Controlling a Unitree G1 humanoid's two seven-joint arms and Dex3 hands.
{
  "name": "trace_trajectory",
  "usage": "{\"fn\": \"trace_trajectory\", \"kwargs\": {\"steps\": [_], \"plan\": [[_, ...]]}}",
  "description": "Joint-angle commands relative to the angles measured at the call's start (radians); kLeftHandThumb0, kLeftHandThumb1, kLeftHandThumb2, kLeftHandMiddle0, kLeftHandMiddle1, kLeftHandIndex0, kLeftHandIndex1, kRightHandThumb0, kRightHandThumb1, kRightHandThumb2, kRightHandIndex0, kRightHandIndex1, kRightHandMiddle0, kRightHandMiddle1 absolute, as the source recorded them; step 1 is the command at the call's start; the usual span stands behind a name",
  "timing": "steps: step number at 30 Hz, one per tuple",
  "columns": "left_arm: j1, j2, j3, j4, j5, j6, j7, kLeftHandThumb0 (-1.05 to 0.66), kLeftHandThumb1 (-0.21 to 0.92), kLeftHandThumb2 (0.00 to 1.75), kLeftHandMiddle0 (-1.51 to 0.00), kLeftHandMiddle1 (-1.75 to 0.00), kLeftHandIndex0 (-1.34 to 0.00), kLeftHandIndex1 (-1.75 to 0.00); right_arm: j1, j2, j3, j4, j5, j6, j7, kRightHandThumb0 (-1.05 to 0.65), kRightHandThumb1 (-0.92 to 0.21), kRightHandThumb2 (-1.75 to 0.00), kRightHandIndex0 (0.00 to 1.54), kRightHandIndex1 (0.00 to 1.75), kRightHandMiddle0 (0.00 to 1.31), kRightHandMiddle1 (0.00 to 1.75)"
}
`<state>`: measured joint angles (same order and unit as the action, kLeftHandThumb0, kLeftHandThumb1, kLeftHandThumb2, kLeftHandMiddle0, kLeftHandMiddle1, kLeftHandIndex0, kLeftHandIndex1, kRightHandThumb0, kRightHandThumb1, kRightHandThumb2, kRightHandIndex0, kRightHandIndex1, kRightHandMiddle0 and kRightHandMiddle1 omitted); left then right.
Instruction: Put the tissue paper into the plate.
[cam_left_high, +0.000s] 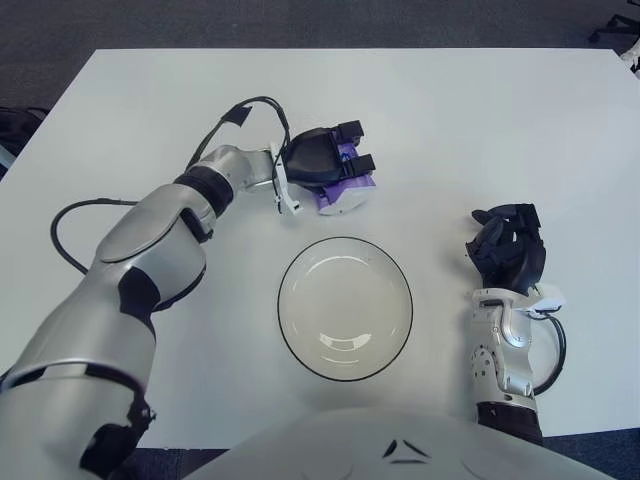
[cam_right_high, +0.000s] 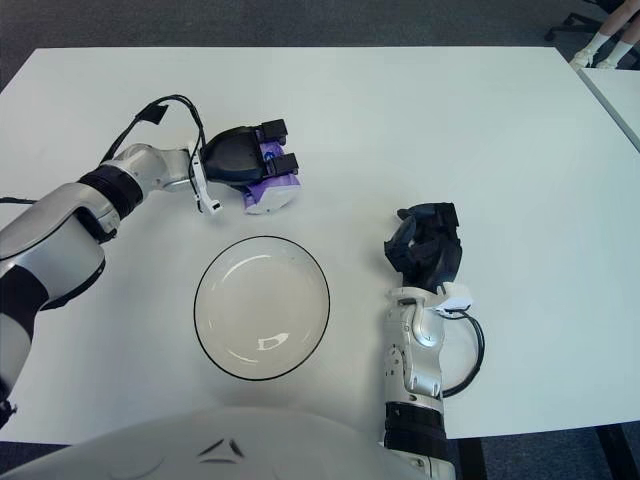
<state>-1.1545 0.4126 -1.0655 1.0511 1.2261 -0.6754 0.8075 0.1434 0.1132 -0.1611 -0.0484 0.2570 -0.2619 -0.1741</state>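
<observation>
The left hand reaches out across the white tabletop from a long, bent arm, its dark fingers curled down over the tissue paper, a purple and white pack, gripping it from above. In the left eye view the pack sits just beyond the far rim of the plate, roughly straight beyond its middle, apart from it. The plate is a pale shallow dish with a dark edge and nothing in it. The right hand stands upright to the right of the plate, forearm vertical, fingers folded in on themselves around nothing.

From the right eye view the left hand shows side-on, wrist level, a black cable looping behind the forearm, the pack peeping out beneath the fingers
</observation>
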Motion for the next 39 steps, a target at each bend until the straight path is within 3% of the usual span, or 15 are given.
{"fn": "trace_trajectory", "kwargs": {"steps": [1, 13, 18, 21, 25, 29, 35, 39], "plan": [[0.061, 0.014, -0.049, 0.041, 0.054, 0.0, -0.062, 0.0, 0.02, 1.66, -0.85, -1.73, -0.59, -1.75, 0.075, 0.052, -0.009, 0.095, 0.022, 0.073, -0.009, -0.4, -0.59, -0.99, 0.66, 1.55, 0.4, 1.75], [0.074, 0.032, 0.041, 0.049, -0.064, -0.028, -0.165, 0.0, 0.05, 1.62, -0.82, -1.73, -0.57, -1.75, 0.067, 0.055, -0.005, 0.103, 0.014, 0.076, -0.009, -0.4, -0.6, -0.96, 0.65, 1.55, 0.39, 1.75], [0.093, 0.016, 0.109, 0.079, -0.14, -0.024, -0.165, 0.0, 0.01, 1.68, -0.84, -1.74, -0.61, -1.75, 0.064, 0.056, -0.003, 0.106, 0.019, 0.076, -0.006, -0.4, -0.61, -0.96, 0.66, 1.55, 0.39, 1.75], [0.096, 0.02, 0.175, 0.101, -0.225, -0.062, -0.214, 0.0, -0.02, 1.71, -0.86, -1.74, -0.64, -1.75, 0.058, 0.057, -0.003, 0.112, 0.016, 0.075, -0.01, -0.4, -0.61, -0.96, 0.66, 1.55, 0.39, 1.75], [0.087, 0.067, 0.292, 0.072, -0.379, -0.163, -0.333, 0.0, -0.03, 1.71, -0.86, -1.75, -0.65, -1.75, 0.052, 0.059, -0.002, 0.118, 0.01, 0.078, -0.018, -0.4, -0.61, -0.96, 0.67, 1.53, 0.39, 1.75], [0.111, 0.078, 0.391, 0.028, -0.508, -0.192, -0.469, 0.0, -0.04, 1.72, -0.86, -1.75, -0.66, -1.74, 0.047, 0.061, -0.001, 0.122, 0.007, 0.08, -0.022, -0.4, -0.6, -0.96, 0.67, 1.52, 0.39, 1.75], [0.171, 0.046, 0.59, -0.021, -0.865, -0.141, -0.865, 0.0, 0.06, 1.62, -0.8, -1.74, -0.58, -1.75, 0.039, 0.067, 0.001, 0.12, -0.011, 0.099, -0.059, -0.4, -0.6, -0.97, 0.67, 1.54, 0.39, 1.75], [0.189, 0.042, 0.651, -0.087, -0.971, -0.086, -0.976, 0.0, 0.06, 1.62, -0.79, -1.74, -0.58, -1.75, 0.035, 0.062, 0.005, 0.124, -0.018, 0.098, -0.061, -0.4, -0.6, -0.97, 0.66, 1.56, 0.39, 1.75]]}}
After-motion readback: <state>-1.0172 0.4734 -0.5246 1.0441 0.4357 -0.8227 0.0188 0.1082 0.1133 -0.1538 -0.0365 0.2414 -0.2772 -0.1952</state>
